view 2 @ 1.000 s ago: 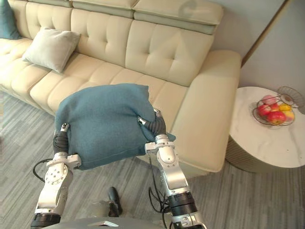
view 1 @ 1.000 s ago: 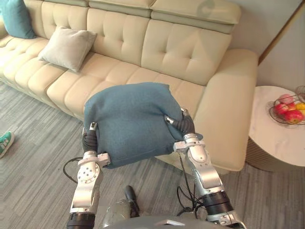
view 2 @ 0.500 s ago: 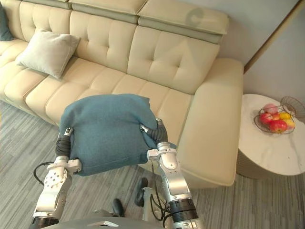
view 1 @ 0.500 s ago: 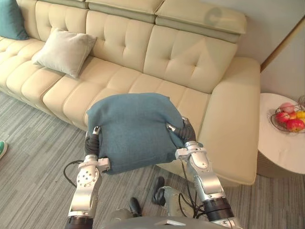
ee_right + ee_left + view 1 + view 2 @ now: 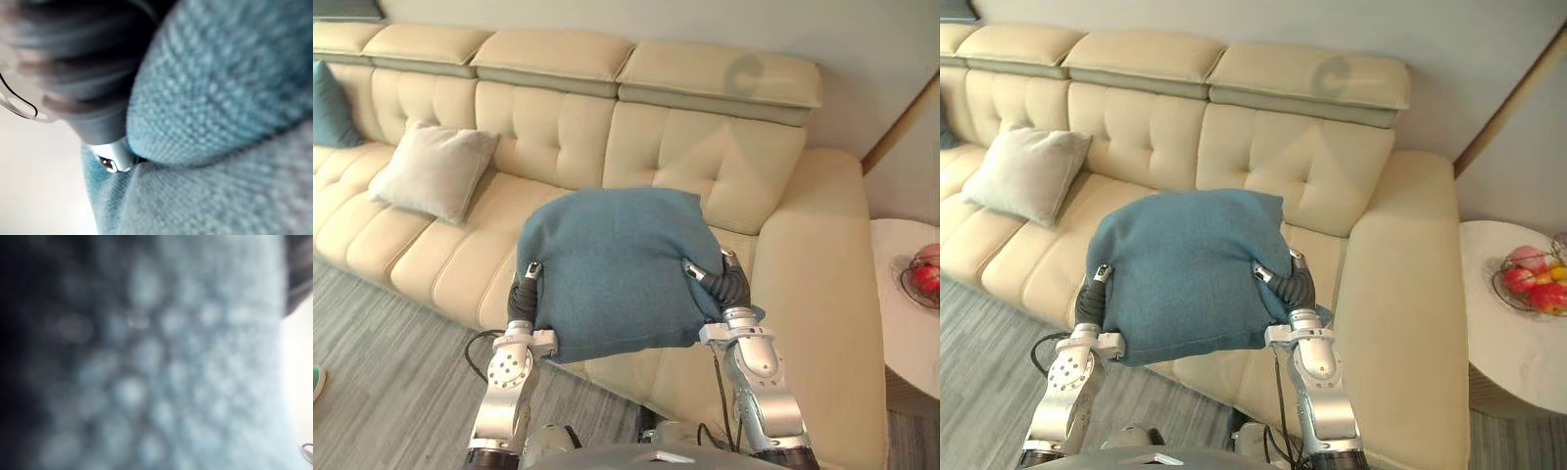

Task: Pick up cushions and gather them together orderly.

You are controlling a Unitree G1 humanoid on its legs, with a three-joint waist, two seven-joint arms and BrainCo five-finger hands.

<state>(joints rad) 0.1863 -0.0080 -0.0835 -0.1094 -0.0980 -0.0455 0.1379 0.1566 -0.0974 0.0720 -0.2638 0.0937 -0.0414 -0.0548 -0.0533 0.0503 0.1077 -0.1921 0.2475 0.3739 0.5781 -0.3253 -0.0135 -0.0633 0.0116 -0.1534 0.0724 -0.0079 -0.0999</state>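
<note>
A large teal-blue cushion (image 5: 612, 264) hangs in the air in front of me, clamped between my two hands over the front edge of the cream sofa (image 5: 705, 166). My left hand (image 5: 522, 294) presses against its left side and my right hand (image 5: 724, 284) against its right side. In the right wrist view the cushion's knitted cloth (image 5: 220, 98) bulges against the hand's dark cover. A light beige cushion (image 5: 431, 171) leans on the sofa seat at the left. Another teal cushion (image 5: 331, 103) stands at the sofa's far left end.
The sofa's wide right armrest (image 5: 822, 294) lies just right of my right arm. Beyond it stands a round white side table (image 5: 1518, 343) with a wire basket of fruit (image 5: 1533, 279). Grey striped carpet (image 5: 372, 362) covers the floor at the lower left.
The whole view has shifted: the sofa is closer and more of its backrest shows. The teal cushion stays clamped between both hands and now hangs over the seat's front instead of the floor.
</note>
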